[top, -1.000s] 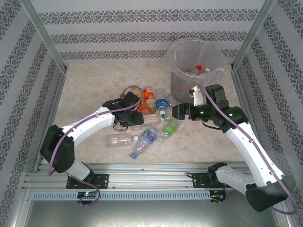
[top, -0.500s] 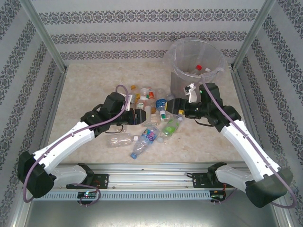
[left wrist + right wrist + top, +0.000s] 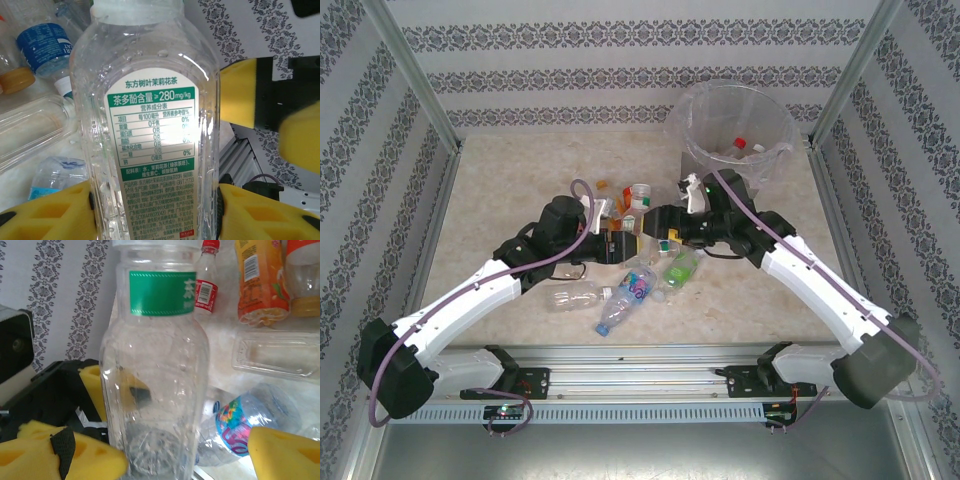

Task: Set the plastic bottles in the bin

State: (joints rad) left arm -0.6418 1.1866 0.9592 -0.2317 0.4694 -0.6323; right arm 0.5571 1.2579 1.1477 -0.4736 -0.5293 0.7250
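Plastic bottle (image 3: 150, 130) stands upright, cap upward, clamped in left end effector (image 3: 155, 212).

Top camera looks down from behind; wrist cameras closely face 1 bottle (image 3: 155, 140).

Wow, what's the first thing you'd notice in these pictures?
A clear plastic bottle with a green and white label looms close up in the left wrist view, pinched between the yellow pads of the left hand, with the pads of the open right hand either side of it. From above, more plastic bottles lie heaped mid-table, and the tall grey bin lined with a clear bag stands at the far right.
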